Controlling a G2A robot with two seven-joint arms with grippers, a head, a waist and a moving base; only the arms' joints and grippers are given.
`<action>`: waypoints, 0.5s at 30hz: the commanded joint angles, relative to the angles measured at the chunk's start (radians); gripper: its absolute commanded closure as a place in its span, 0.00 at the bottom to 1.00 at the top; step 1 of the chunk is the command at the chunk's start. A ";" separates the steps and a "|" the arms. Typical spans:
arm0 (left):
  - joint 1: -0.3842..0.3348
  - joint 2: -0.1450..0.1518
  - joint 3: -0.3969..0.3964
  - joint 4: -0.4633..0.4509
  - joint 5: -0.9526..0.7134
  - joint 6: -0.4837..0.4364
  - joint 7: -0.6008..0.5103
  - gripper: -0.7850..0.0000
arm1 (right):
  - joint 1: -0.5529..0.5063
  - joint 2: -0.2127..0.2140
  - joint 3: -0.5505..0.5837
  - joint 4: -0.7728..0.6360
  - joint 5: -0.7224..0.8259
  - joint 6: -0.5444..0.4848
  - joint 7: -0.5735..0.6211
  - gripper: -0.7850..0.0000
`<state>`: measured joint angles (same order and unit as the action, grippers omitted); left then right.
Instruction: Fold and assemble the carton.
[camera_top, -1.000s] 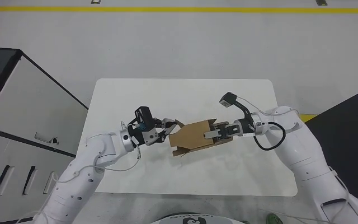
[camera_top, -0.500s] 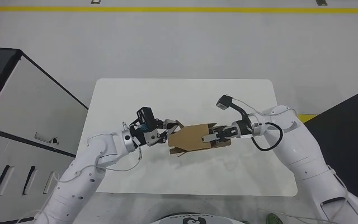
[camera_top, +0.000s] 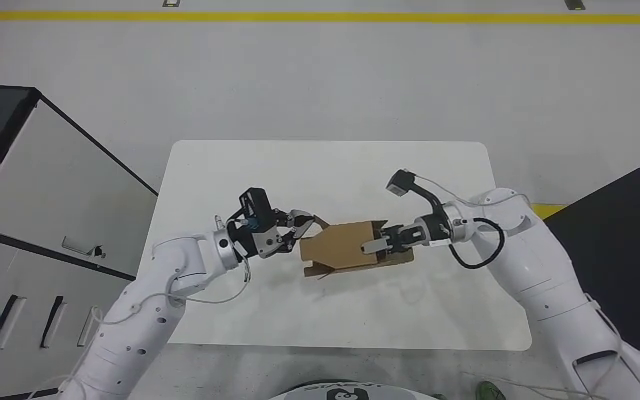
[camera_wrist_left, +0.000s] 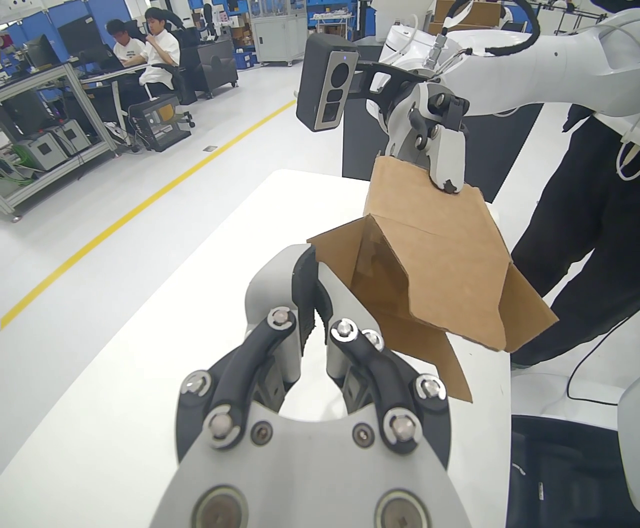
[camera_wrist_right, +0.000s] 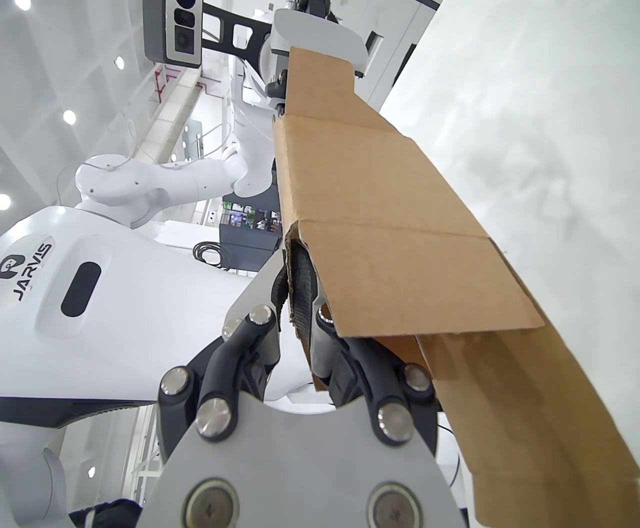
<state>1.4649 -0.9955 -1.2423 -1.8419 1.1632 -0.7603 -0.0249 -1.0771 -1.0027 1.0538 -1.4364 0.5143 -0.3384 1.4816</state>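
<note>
A brown carton (camera_top: 345, 247), partly opened with its flaps loose, is held over the middle of the white table (camera_top: 330, 170) between both arms. My left gripper (camera_top: 300, 228) is at the carton's left end. In the left wrist view its fingers (camera_wrist_left: 312, 295) stand almost together on the edge of an end flap of the carton (camera_wrist_left: 440, 250). My right gripper (camera_top: 378, 243) is shut on the opposite end; the right wrist view has a cardboard wall (camera_wrist_right: 380, 225) pinched between its pads (camera_wrist_right: 300, 300). That same gripper (camera_wrist_left: 442, 182) pinches the far edge in the left wrist view.
A light grey cabinet (camera_top: 50, 190) stands off the table's left edge. Bare tabletop lies all around the carton, with wide margins at the back and at the front.
The right arm has barely moved the carton and it is still held up off the table. The left gripper has shifted slightly left while staying at the carton's end flap.
</note>
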 joint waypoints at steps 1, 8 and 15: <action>0.001 0.000 -0.001 0.001 0.001 -0.001 0.002 1.00 | 0.002 0.000 -0.004 -0.001 -0.002 0.003 0.003 1.00; 0.002 0.001 -0.004 0.003 -0.001 -0.008 0.003 1.00 | 0.012 -0.002 -0.022 0.000 -0.010 0.016 0.016 1.00; 0.004 0.001 -0.004 0.001 0.002 -0.017 0.002 1.00 | 0.019 -0.004 -0.035 0.001 -0.010 0.018 0.018 1.00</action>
<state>1.4688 -0.9941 -1.2471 -1.8396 1.1643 -0.7748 -0.0224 -1.0588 -1.0062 1.0192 -1.4365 0.5047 -0.3204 1.4998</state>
